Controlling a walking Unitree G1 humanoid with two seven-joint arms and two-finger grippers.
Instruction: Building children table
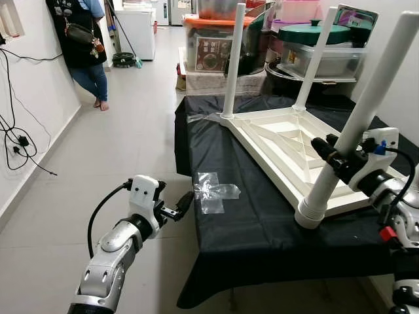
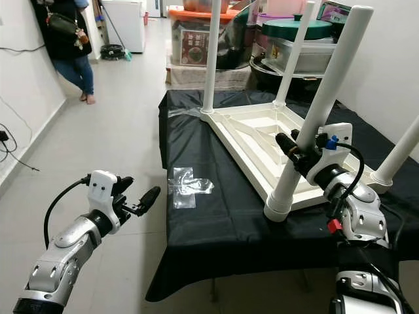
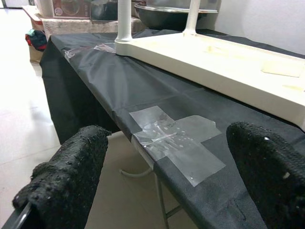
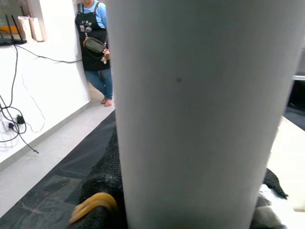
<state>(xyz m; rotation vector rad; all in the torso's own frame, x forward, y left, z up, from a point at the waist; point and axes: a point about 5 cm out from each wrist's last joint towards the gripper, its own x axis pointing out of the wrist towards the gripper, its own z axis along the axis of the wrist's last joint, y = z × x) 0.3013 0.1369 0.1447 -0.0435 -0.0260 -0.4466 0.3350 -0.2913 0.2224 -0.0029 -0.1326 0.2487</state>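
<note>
Our right gripper clamped on a white table leg, upturned children's table on black-draped desk, left gripper open at its near-left edge, person far left on the tiled floor.

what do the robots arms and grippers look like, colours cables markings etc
Both arms are silver metal with black joints. Each wrist carries a white boxy housing, with a black cable looping from it back along the arm. The left gripper and the right gripper each have two long black fingers with a rough, knitted-looking covering. The right arm also shows a blue connector at the wrist and a small red part lower down.
</note>
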